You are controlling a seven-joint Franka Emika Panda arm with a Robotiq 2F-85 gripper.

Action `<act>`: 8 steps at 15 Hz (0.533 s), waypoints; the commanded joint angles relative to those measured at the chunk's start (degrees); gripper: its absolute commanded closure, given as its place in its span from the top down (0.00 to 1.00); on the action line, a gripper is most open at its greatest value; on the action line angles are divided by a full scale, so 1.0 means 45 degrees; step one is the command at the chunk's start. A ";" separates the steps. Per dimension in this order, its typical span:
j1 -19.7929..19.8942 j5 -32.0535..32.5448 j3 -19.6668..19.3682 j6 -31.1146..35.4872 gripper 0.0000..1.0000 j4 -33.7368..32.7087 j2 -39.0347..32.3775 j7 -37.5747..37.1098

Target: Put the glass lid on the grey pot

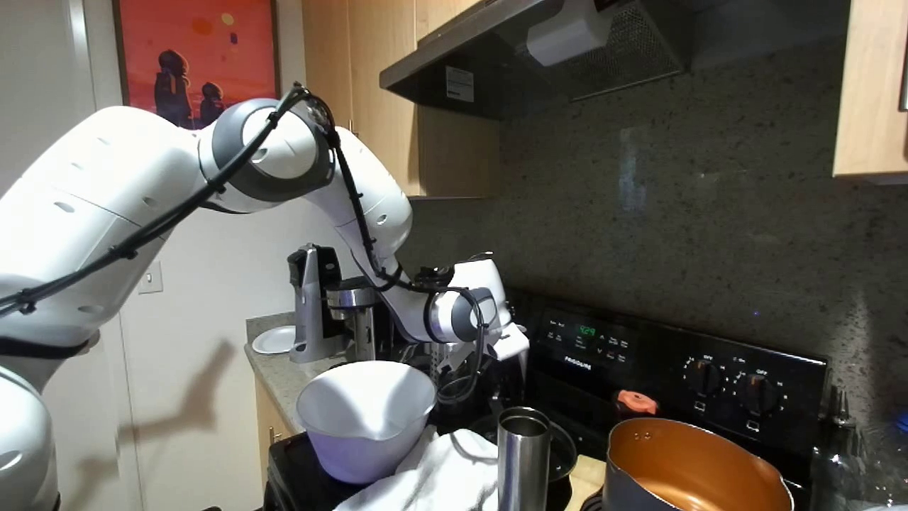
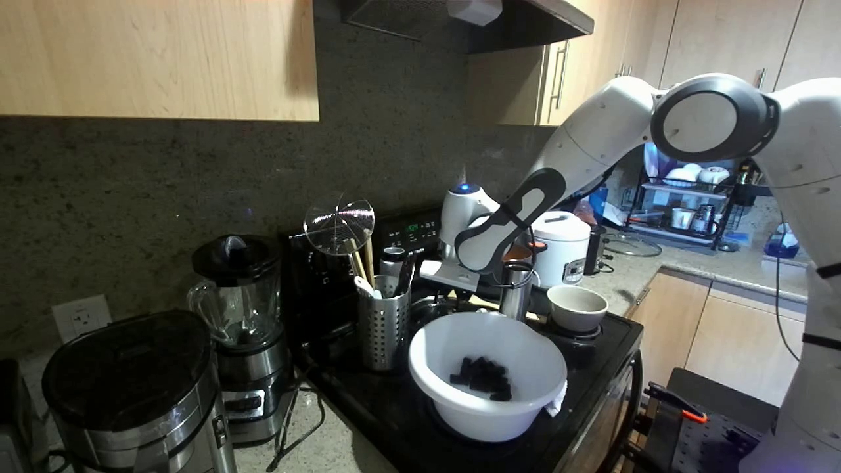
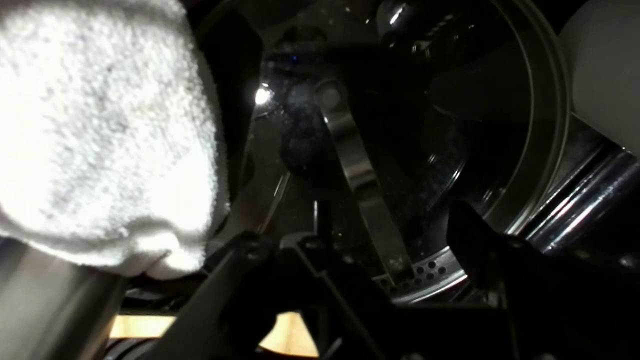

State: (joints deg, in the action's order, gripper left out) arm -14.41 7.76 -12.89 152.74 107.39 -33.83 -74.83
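In the wrist view, a bright white cloth (image 3: 105,130) fills the space to the left of the fingers (image 3: 472,237) and above them. The fingers reach up from the bottom edge and stand spread, with a clear gap between their tips. Past that gap, and wider than it on both sides, is the glass lid (image 3: 420,140); a metal strip (image 3: 362,180) shows across it, running down into the gap toward a perforated piece of edge. Whether either tip touches the glass lid cannot be told. Right of the fingers is a shiny metal surface (image 3: 585,200), too little in view to name.

In an exterior view, the white bowl (image 1: 365,419) stands to the left of the fingers, which are hard to make out there among dark shapes. The white cloth lies bunched just beside the white bowl; a steel cylinder (image 1: 523,461) stands upright nearer the camera than the fingers, and the glass lid's curved rim shows behind it. Farther right, well apart from the fingers, is the grey pot (image 1: 699,461), its copper-orange inside showing.

Also in an exterior view, a perforated utensil holder (image 2: 384,332) stands left of the fingers on the black worktop (image 2: 391,407); the white bowl, holding black blocks (image 2: 483,378), is in front of them; a cream bowl (image 2: 578,309) stands to their right.
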 commanded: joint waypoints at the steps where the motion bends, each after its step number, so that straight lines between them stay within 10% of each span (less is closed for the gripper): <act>1: -0.0346 0.0349 -0.0405 0.0016 0.31 -0.0253 -0.0192 -0.0606; 5: -0.0353 0.0353 -0.0525 0.0043 0.01 -0.0121 -0.0338 -0.0588; 8: -0.0315 0.0348 -0.0499 0.0018 0.03 0.0021 -0.0304 -0.0527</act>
State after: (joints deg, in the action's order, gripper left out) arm -15.06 8.24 -14.16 152.75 107.12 -34.55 -74.86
